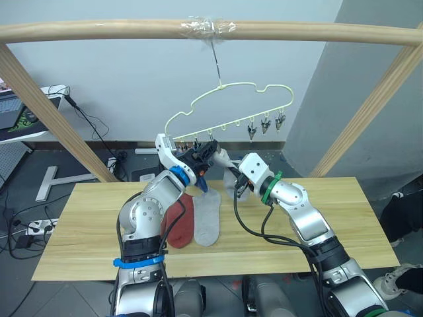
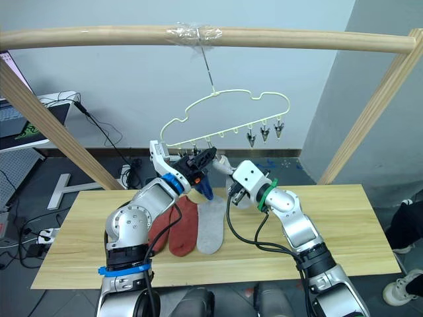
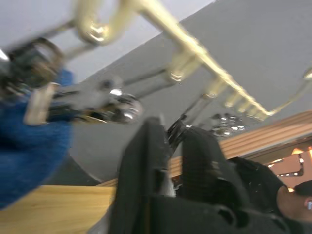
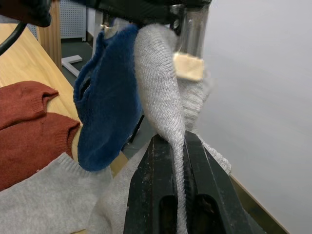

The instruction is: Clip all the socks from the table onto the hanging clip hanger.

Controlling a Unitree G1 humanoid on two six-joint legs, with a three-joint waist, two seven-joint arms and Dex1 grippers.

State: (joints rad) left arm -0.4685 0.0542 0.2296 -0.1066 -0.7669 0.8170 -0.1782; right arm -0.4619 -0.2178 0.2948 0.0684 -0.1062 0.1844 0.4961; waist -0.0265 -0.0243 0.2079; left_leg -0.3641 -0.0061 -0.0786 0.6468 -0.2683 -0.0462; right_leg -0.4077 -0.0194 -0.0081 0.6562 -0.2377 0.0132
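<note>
The clip hanger (image 1: 232, 109) hangs by its hook from the wooden pole (image 1: 99, 30) above the table's (image 1: 344, 224) far edge. The left gripper (image 1: 205, 154) is raised to the hanger's left clips, fingers pressed together on a clip (image 3: 122, 105) — a blue sock (image 4: 109, 117) dangles there. The right gripper (image 4: 178, 146) pinches a grey sock (image 4: 163, 97) just beside the blue one. On the table lie two rust-red socks (image 2: 178, 228) and another grey sock (image 1: 208, 218), side by side near the middle.

Two rust-red socks (image 2: 173, 226) and a grey sock (image 2: 210, 228) lie flat on the table (image 2: 344, 231); blue sock (image 4: 108, 117) hangs clipped.
</note>
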